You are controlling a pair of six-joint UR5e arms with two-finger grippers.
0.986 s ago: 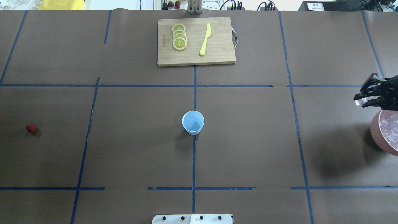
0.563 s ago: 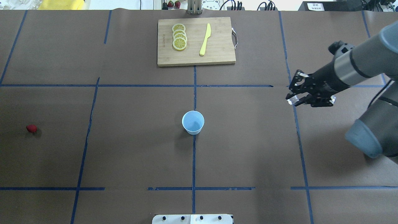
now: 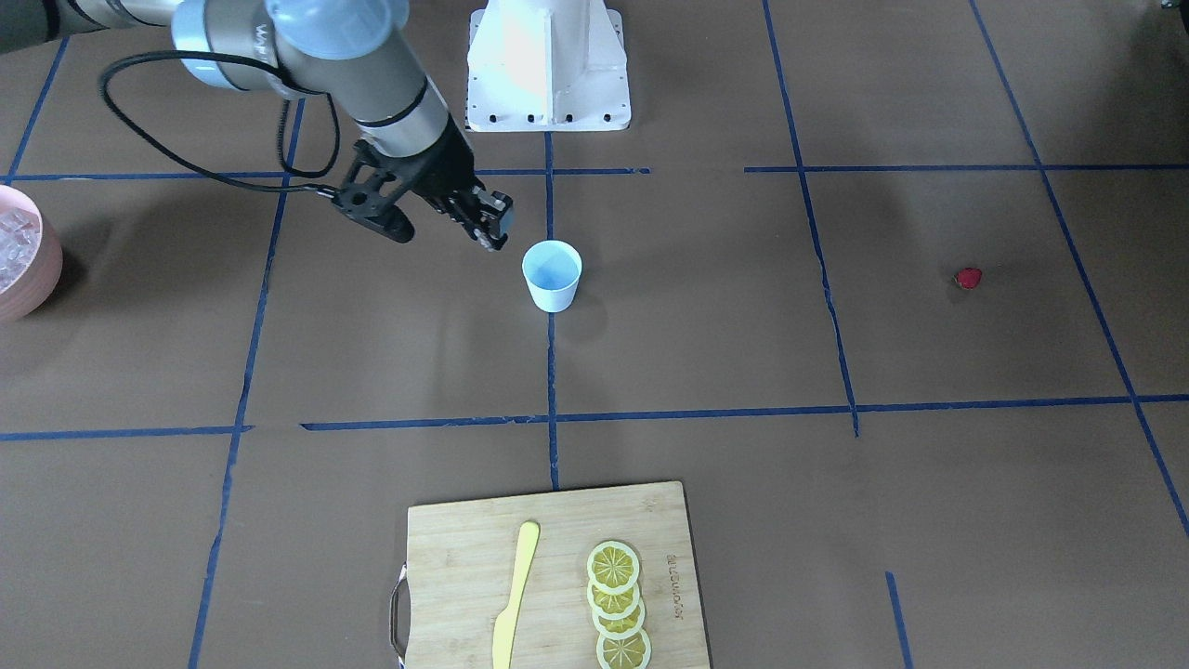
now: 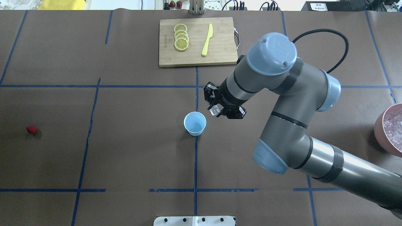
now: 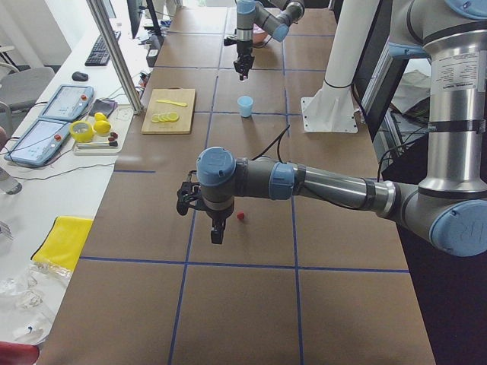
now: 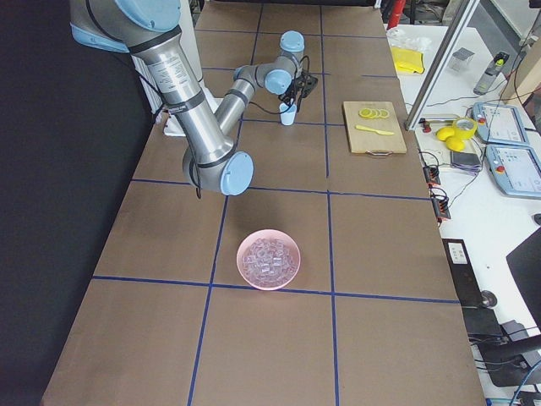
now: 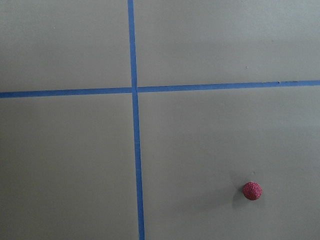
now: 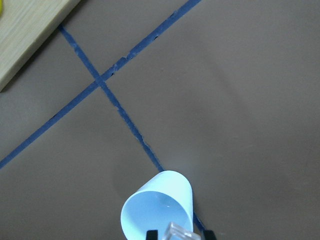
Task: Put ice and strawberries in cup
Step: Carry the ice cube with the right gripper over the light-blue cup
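Observation:
The pale blue cup (image 4: 195, 123) stands upright at the table's middle; it also shows in the front view (image 3: 552, 275). My right gripper (image 4: 215, 110) is shut on a clear ice cube (image 4: 214, 109) and hangs just right of the cup's rim, above the table. In the right wrist view the ice cube (image 8: 181, 232) sits over the cup (image 8: 157, 207). The red strawberry (image 4: 31, 129) lies far left on the table and shows in the left wrist view (image 7: 252, 190). My left gripper (image 5: 217, 232) hangs near the strawberry (image 5: 241, 216); I cannot tell whether it is open or shut.
A pink bowl (image 4: 381, 131) of ice cubes stands at the right edge. A wooden cutting board (image 4: 220, 56) at the back holds lemon slices (image 4: 181, 37) and a yellow knife (image 4: 207, 40). The right arm spans the table's right half.
My right arm has swept left from the pink bowl to beside the cup, carrying the ice cube. The cup and strawberry have not moved.

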